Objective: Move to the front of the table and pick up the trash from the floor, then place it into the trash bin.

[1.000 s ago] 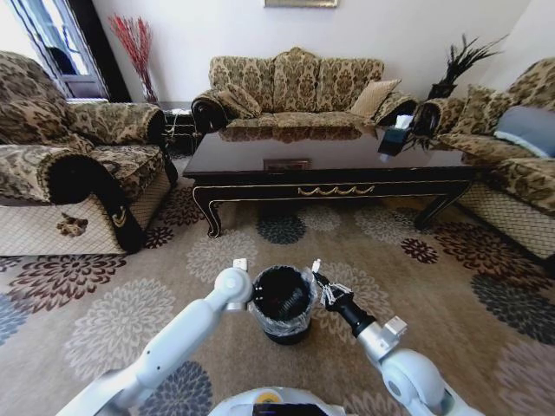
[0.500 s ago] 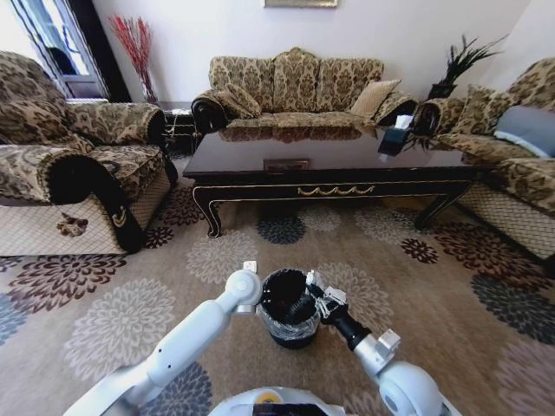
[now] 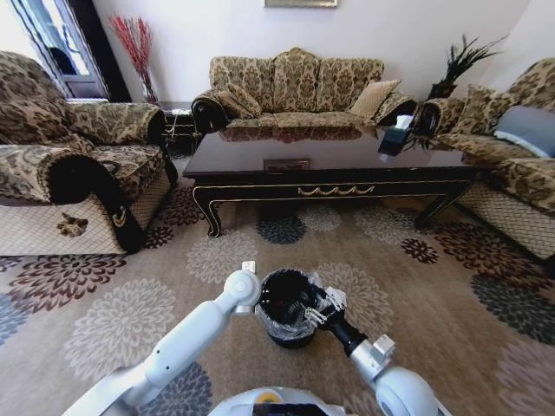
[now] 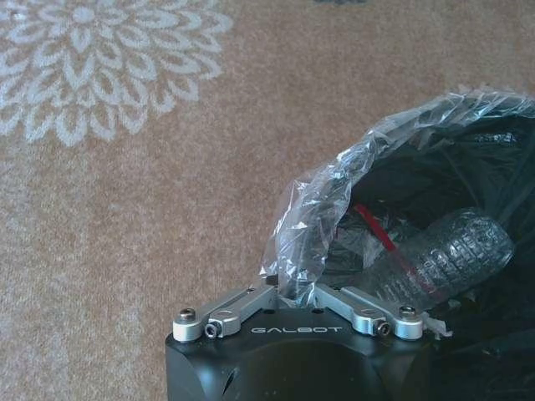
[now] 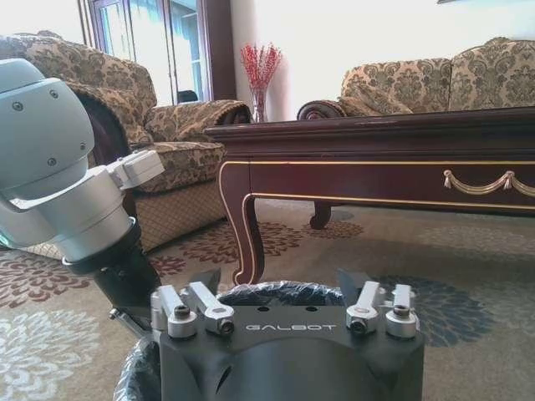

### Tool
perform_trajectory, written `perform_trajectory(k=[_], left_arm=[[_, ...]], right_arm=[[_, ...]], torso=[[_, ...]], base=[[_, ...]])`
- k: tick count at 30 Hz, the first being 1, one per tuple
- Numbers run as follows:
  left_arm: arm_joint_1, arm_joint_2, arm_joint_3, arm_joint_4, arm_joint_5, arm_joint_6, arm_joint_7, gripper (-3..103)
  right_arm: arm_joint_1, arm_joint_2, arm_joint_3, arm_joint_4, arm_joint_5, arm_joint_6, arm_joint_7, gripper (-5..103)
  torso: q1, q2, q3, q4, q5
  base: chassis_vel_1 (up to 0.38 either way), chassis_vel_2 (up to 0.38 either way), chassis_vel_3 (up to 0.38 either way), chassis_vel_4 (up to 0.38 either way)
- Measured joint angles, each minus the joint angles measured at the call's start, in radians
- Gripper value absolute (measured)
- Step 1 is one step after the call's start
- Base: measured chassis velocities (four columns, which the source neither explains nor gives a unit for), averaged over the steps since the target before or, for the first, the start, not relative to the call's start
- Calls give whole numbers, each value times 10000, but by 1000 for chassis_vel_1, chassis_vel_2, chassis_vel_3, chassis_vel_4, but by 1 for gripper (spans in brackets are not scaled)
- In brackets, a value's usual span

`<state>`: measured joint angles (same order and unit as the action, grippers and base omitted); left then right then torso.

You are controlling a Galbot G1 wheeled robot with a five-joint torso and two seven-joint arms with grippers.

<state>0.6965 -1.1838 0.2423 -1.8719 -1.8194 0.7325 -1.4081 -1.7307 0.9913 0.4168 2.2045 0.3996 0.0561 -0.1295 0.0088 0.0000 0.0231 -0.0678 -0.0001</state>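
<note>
Flowered carpet [image 3: 113, 321] spreads before my coffee table [image 3: 329, 165]; crushed bottle [image 4: 443, 259] lies inside the trash bin [image 3: 286, 334], whose liner my left gripper [image 4: 294, 294] pinches; right gripper [image 3: 314, 309] spread above the rim.

Glossy dark wood table [image 3: 329, 160]; crinkly clear plastic lines the trash bin [image 4: 334, 200].

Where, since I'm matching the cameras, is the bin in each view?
Head: bin bottom centre, between both arms.
Left wrist: picture's right half, bagged rim at the left gripper.
Right wrist: picture's bottom centre, rim past the right gripper.
Shared landmark: left arm, at the bin's rim.
</note>
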Motion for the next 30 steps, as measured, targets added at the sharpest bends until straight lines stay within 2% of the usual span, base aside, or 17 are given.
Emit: perform_trajectory(k=[1, 3, 4, 5, 6, 9, 13, 19, 30], left_arm=[[19, 14, -16, -3, -3, 3, 0, 0], [86, 62, -91, -20, -4, 13, 0, 0], [86, 62, -91, -20, -4, 13, 0, 0], [115, 82, -128, -38, -4, 16, 3, 0], [298, 168, -531, -48, -16, 21, 57, 0], [502, 288, -1028, 8, -17, 23, 123, 0], [922, 854, -1940, -146, -136, 27, 312, 0], [1401, 1361, -2590, -366, -218, 28, 498, 0], [2584, 2061, -3818, -823, -321, 31, 886, 0]], right_arm=[[1, 0, 0, 7, 1, -2, 2, 79], [-4, 12, -4, 13, 1, -5, 5, 90], [-4, 12, -4, 13, 1, -5, 5, 90], [-5, 14, -6, 13, 1, -5, 9, 95], [56, 37, 1, -5, 81, -6, 56, 100], [172, 44, 27, -45, 238, -19, 144, 100], [560, -91, 155, -236, 690, -84, 302, 100], [1078, -332, 183, -700, 1054, -164, 441, 100], [2729, -391, -538, -3298, 1175, -82, 576, 100]], torso=[[0, 0, 0, 0, 0], [0, 0, 1, 0, 0], [0, 0, 1, 0, 0], [0, 0, 1, 0, 0], [0, 0, 0, -2, -1], [0, 0, 0, -2, -1], [0, 0, 1, 2, -2], [0, 0, 1, 0, -1], [0, 0, 1, 1, 0]], base=[[0, 0, 0, 0], [0, 0, 0, 0], [0, 0, 0, 0], [0, 0, 0, 0], [0, 0, 0, 0], [0, 0, 0, 0], [0, 0, 0, 0], [0, 0, 0, 0], [0, 0, 0, 0]])
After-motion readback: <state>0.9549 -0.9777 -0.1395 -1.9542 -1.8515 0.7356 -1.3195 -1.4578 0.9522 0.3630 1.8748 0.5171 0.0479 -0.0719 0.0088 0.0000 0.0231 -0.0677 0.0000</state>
